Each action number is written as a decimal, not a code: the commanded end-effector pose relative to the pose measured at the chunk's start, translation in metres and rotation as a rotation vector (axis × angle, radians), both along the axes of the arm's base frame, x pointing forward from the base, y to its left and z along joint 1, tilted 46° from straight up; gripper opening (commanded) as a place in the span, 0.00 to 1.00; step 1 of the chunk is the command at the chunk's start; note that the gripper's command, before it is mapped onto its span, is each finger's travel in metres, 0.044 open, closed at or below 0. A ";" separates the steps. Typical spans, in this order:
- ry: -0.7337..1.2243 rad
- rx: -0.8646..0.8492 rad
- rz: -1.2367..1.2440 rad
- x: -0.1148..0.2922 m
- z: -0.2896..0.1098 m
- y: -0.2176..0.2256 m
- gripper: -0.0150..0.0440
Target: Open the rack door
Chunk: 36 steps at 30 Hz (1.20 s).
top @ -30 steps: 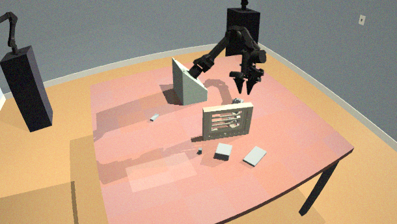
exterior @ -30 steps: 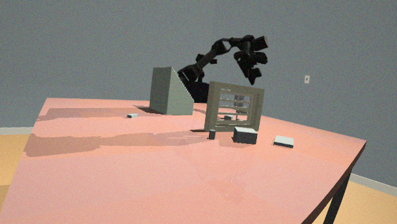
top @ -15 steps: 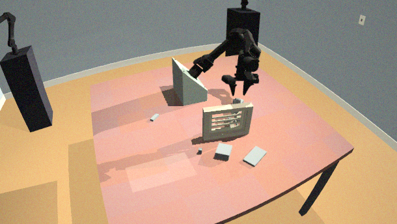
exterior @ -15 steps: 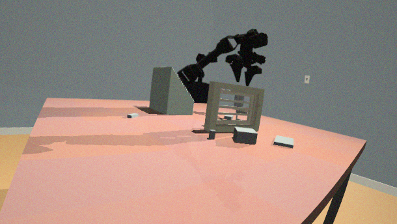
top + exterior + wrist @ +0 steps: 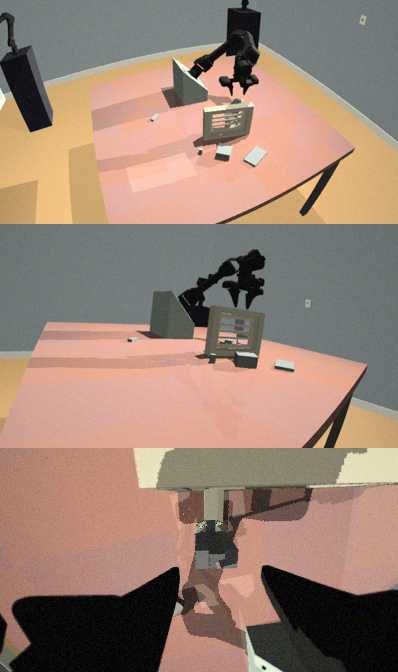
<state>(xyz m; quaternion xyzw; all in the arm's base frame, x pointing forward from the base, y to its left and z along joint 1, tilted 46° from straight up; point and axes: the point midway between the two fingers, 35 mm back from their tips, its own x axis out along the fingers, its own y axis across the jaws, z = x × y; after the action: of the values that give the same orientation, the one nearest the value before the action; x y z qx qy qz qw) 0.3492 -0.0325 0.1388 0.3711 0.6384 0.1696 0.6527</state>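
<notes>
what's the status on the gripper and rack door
Gripper open, empty, above and behind frame. Handle ungripped. Grey block in front of frame, off the gripper's side.

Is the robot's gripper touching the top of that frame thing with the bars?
No, the gripper points down behind the barred frame, and the top view shows its fingertips apart from the frame's top edge.
</notes>
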 end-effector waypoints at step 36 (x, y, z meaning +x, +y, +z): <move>0.003 0.009 0.001 0.008 -0.044 0.045 0.76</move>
<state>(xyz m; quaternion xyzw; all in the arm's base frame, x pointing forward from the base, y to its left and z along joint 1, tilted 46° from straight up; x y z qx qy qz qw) 0.3583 0.0074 0.0974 0.3712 0.6382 0.1717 0.6523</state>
